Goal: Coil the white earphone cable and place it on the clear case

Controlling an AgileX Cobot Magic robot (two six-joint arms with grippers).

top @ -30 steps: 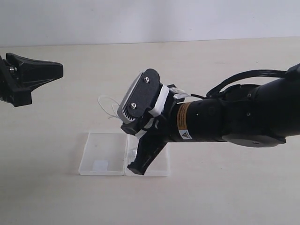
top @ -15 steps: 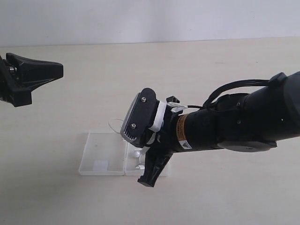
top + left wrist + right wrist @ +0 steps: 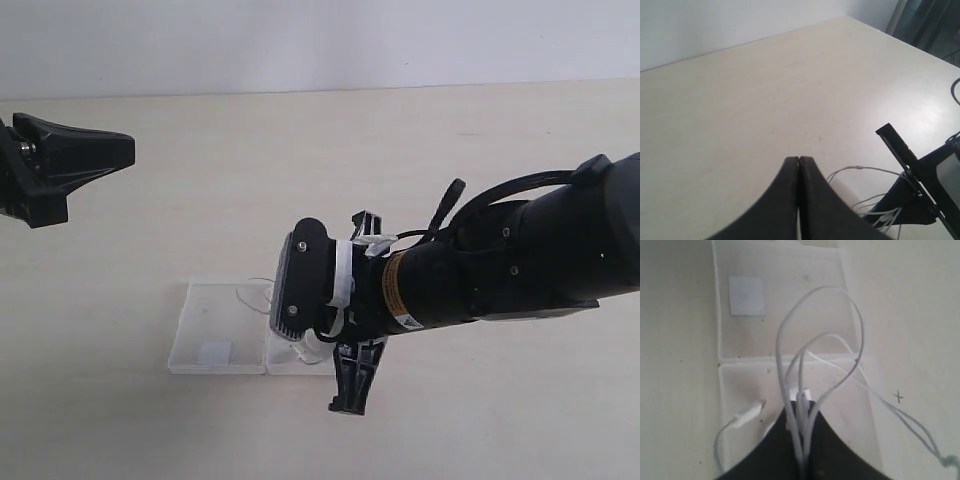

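Placing step. The right gripper (image 3: 801, 430) is clamped on bunched loops of the thin white earphone cable (image 3: 778, 340), low over the right half of the flat clear two-half plastic case (image 3: 215, 315), near-centre on the beige table (image 3: 450, 140). One strand trails off the case. The left gripper (image 3: 798, 165) is closed and empty, far left. Next move, likely: lower, then release so the loops stay on the case.

Right arm reaches in low, left arm hangs off to the side.
The right arm (image 3: 540, 250) stretches across from the right, wrist bent downward, the right gripper (image 3: 347, 398) pointing down with jaws pinched tight on the white cable (image 3: 800, 400); the left gripper (image 3: 110, 152) hovers high at the left edge, fingers pressed together.
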